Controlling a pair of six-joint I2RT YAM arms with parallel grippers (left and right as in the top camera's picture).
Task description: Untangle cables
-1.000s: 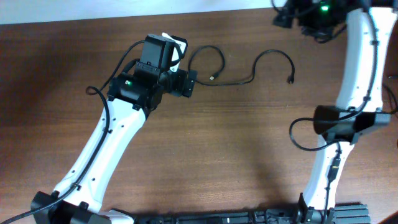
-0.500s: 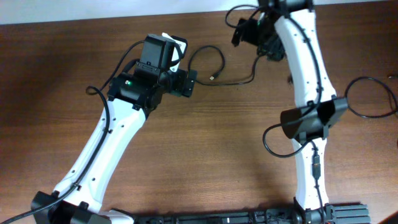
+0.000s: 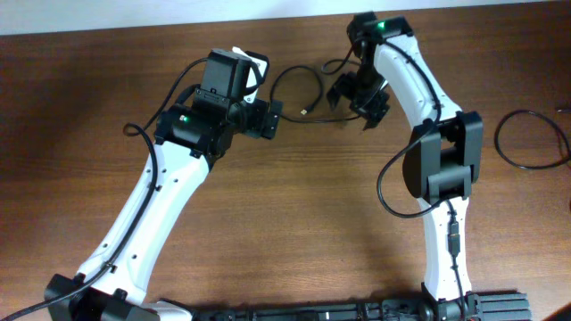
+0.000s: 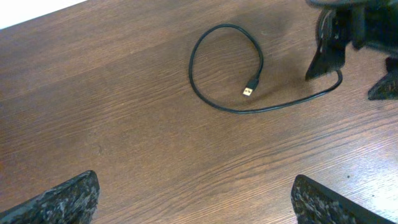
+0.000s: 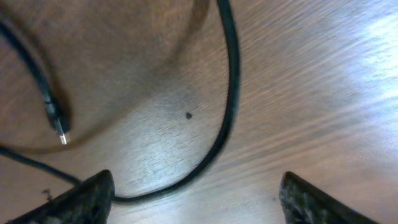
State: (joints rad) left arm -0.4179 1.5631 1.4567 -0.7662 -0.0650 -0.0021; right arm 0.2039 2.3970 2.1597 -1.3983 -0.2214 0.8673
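Flanking one looped cable (image 4: 190,65), left tool (image 4: 199,202) and right tool (image 5: 199,199) both gape released.

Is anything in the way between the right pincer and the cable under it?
Nothing visible. The right pincer hangs open over the cable, which curves across the bare table directly below it.
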